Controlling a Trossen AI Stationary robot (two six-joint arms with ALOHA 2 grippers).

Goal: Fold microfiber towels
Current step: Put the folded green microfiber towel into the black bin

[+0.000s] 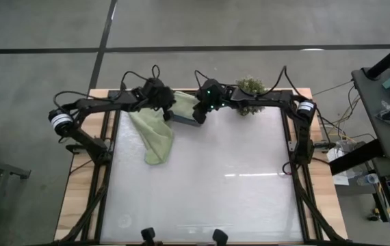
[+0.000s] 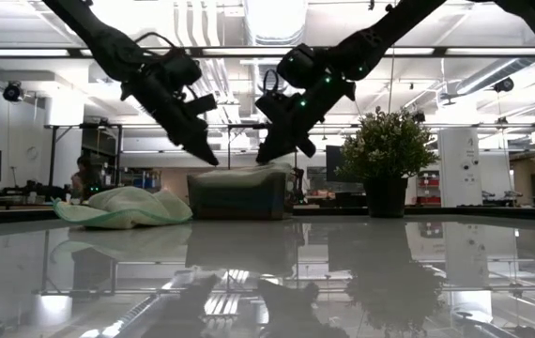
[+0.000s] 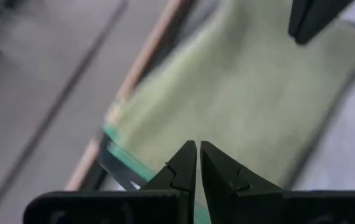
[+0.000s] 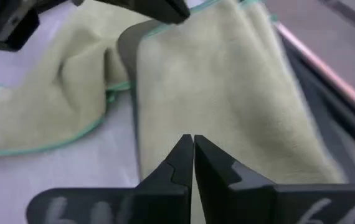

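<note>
Roughly, left to right across the high view:

Left gripper point(image 1: 159, 96): upper left of centre, fingers pressed together on nothing, hanging just above the cloth in the tray.

Sage green towels point(image 1: 155, 133): two cloths in sight, one rumpled and unfolded. The other lies in the dark grey tray point(image 1: 185, 117); the rumpled one is on the white table point(image 1: 202, 191) toward the lower left.

Long axis: the rumpled towel's runs from beside the tray down and slightly rightward; the free end lies well apart from both grippers.

Key relation: in each wrist view the cloth in the tray sits straight ahead of the closed fingertips, below them. It lies between the two grippers, about equally near to each.

Right gripper point(image 1: 205, 106): just right of the tray, fingers shut and empty, tilted down toward the cloth.

Obstacles: the tray under the cloth is, I judge, the main hindrance to laying it flat; the two grippers are close together, so they may crowd each other.

Potted plant point(image 1: 250, 90): upper right of centre, near the right arm, off the cloth.
</note>
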